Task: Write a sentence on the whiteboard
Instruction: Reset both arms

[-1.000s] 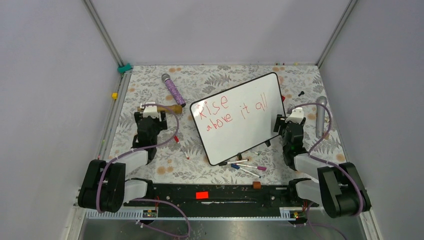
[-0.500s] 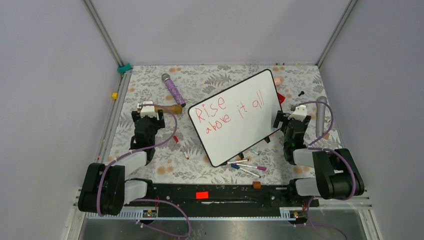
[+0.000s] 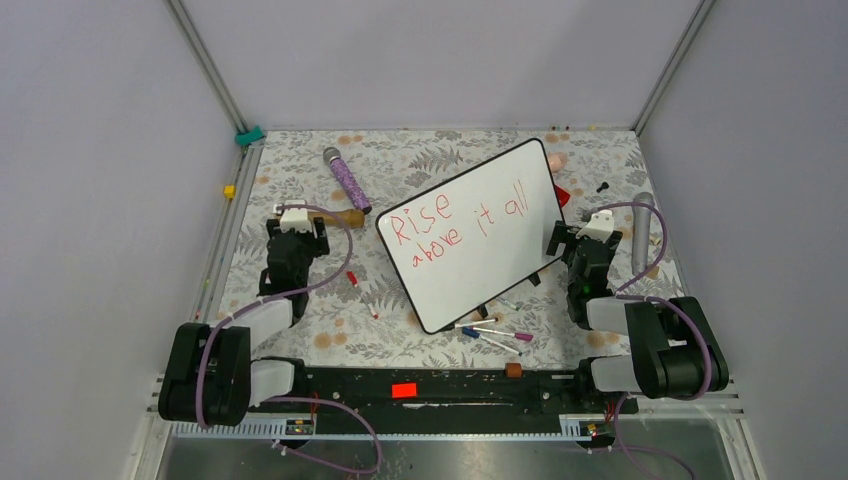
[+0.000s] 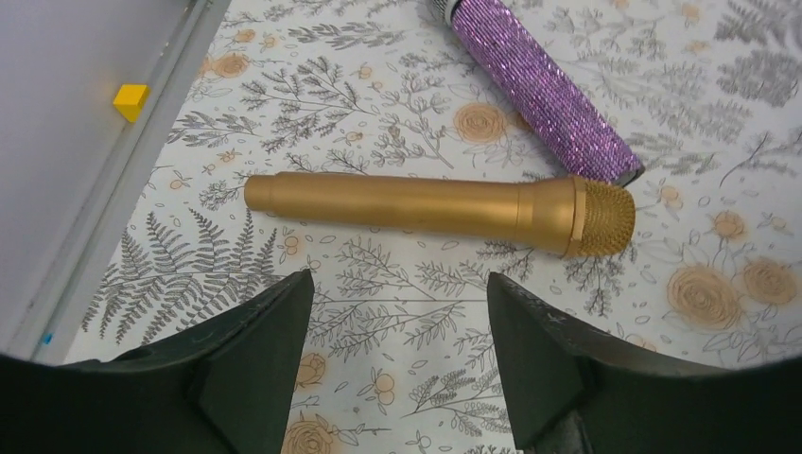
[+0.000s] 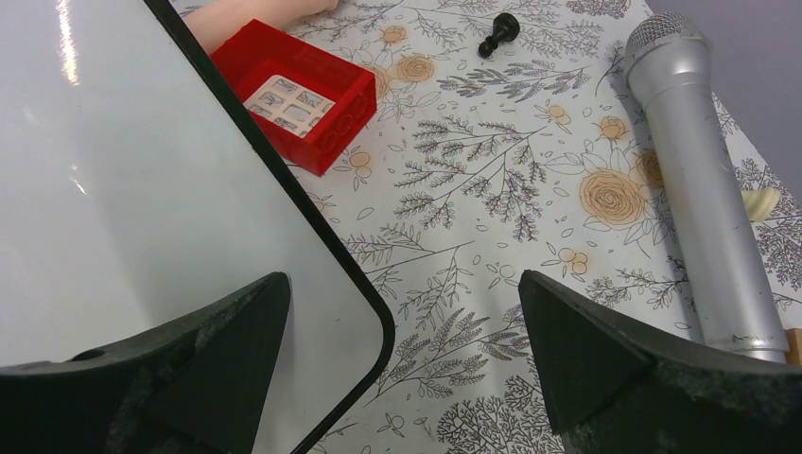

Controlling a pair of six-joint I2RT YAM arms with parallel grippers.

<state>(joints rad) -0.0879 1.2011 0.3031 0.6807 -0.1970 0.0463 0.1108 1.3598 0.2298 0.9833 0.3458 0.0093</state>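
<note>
Two claws are showing at this inspection, and neither is holding anything. At the far left, the left claw (image 4: 397, 284) is hovering over the flowered tablecloth (image 3: 290, 170) with its jaws standing partly apart and nothing between them. A gold microphone (image 4: 444, 210) is lying just beyond its fingertips, and a purple glitter microphone (image 4: 539, 90) is lying past that, its end just beside the gold head. At centre, the whiteboard (image 3: 470, 285) is resting askew on its small black feet. The sentence (image 3: 424, 224) is reading "Rise above it all" in red across two lines on the upper part, so the writing is judged complete. Loose markers (image 3: 495, 333) are lying near the board's front edge. The board is judged stiff and light, with a glossy, slippery face, and the ink is likely smearing at a touch. Any hold is best taken on the black rim at a blank corner, well apart from the letters. At the right, the right claw (image 5: 402, 284) is hanging with its jaws spread wide. The board's rounded corner is lying below and between them, unpinched. A red block (image 5: 293, 95) and a silver microphone (image 5: 695, 189) are lying beyond.
</note>
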